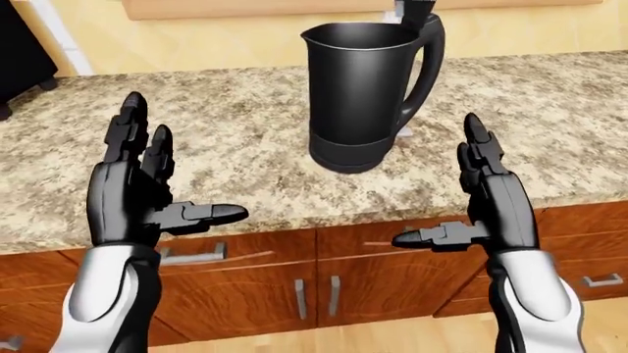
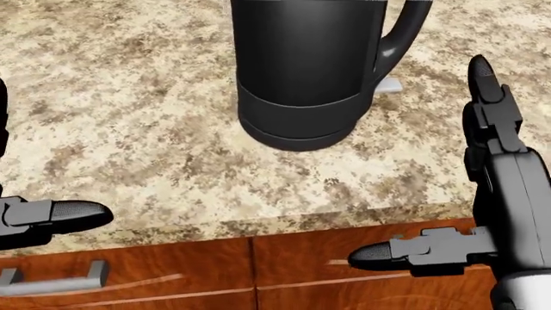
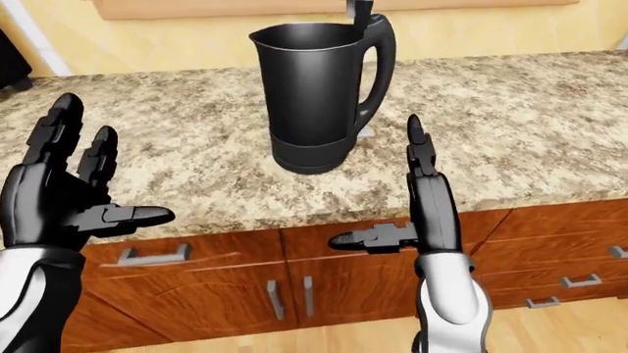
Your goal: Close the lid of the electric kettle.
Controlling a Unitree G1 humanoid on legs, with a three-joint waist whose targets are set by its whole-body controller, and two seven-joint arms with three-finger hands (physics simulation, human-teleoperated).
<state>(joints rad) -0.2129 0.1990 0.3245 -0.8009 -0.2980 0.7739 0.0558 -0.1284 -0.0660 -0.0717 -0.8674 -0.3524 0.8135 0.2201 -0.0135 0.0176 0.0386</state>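
Note:
A black electric kettle (image 1: 358, 92) stands upright on the granite counter (image 1: 245, 147), its handle on the right. Its top rim is open; the lid (image 1: 417, 11) stands up by the handle and is cut off by the view's top edge. My left hand (image 1: 162, 187) is open at lower left, fingers up, thumb pointing right. My right hand (image 1: 466, 198) is open at lower right, thumb pointing left. Both hands hang over the counter's near edge, apart from the kettle. The head view shows the kettle's base (image 2: 297, 123) between them.
Brown wooden cabinet drawers and doors with metal handles (image 1: 191, 254) lie below the counter. A dark appliance (image 1: 20, 51) sits at the left-eye view's upper left. A yellow wall (image 1: 196, 37) rises beyond the counter. A small grey tab (image 2: 387, 85) sticks out by the kettle's base.

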